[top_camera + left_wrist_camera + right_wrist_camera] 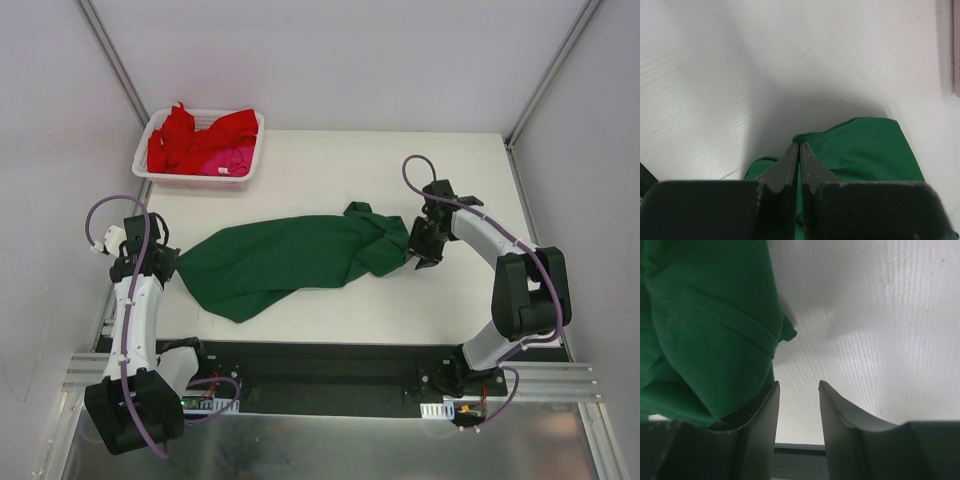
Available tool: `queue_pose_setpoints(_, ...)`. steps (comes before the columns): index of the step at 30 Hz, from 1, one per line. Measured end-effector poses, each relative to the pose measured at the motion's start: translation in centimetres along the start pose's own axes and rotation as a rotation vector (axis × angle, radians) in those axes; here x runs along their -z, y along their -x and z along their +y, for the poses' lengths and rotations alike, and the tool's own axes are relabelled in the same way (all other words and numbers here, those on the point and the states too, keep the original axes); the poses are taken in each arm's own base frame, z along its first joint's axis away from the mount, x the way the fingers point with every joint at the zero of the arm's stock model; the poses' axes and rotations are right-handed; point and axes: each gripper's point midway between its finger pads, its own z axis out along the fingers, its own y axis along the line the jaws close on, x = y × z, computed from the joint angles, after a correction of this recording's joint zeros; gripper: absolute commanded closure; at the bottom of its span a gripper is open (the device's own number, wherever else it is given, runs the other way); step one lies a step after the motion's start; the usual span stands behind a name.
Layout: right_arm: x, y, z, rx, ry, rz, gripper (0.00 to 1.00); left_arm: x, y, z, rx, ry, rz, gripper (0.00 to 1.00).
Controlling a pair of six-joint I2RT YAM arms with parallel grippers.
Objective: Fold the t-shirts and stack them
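Observation:
A dark green t-shirt [290, 260] lies crumpled and stretched across the middle of the white table. My left gripper [165, 262] is at its left end, jaws shut on the cloth's edge [865, 150], which bunches at the fingertips [800, 145]. At the shirt's right end my right gripper [420, 250] stands open. In the right wrist view the green cloth [705, 330] hangs outside the left finger, and only bare table shows between the fingertips [799, 385]. A red t-shirt [185, 140] and a pink one [232, 160] lie heaped in the basket.
The white mesh basket [197, 183] stands at the table's back left corner. White walls close in the back and both sides. A black base rail [320, 370] runs along the near edge between the arms.

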Motion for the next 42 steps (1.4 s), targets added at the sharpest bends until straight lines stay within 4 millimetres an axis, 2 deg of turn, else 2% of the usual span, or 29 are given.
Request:
queue_pose_setpoints(7,-1.7,-1.6,-1.2,-0.006,-0.028,0.038,0.61,-0.2,-0.1,0.1,-0.003,0.008,0.006,1.00)
queue_pose_setpoints(12,-3.0,-0.5,-0.7,-0.006,-0.022,0.034,0.59,-0.4,-0.2,0.2,-0.006,0.016,0.012,1.00)
queue_pose_setpoints(21,-3.2,2.7,1.5,0.003,0.032,-0.034,0.60,-0.6,-0.3,0.3,-0.010,0.024,0.017,1.00)
queue_pose_setpoints(28,-4.8,2.5,1.1,-0.001,0.010,-0.005,0.63,-0.9,-0.6,0.4,-0.020,0.039,0.029,1.00)
queue_pose_setpoints(31,-4.9,2.6,1.0,0.000,0.002,-0.006,0.68,-0.9,-0.5,0.5,-0.024,0.039,0.029,1.00)
queue_pose_setpoints(35,-4.9,2.6,0.7,0.010,-0.012,-0.008,0.89,-0.9,-0.5,0.5,-0.029,0.039,0.029,1.00)
queue_pose_setpoints(38,-5.0,2.6,0.3,0.012,-0.025,-0.006,0.99,-0.9,-0.5,0.5,-0.031,0.038,0.029,1.00)
queue_pose_setpoints(42,-4.9,3.0,0.4,0.016,-0.029,-0.016,0.99,-0.9,-0.5,0.5,-0.037,0.038,0.030,1.00)
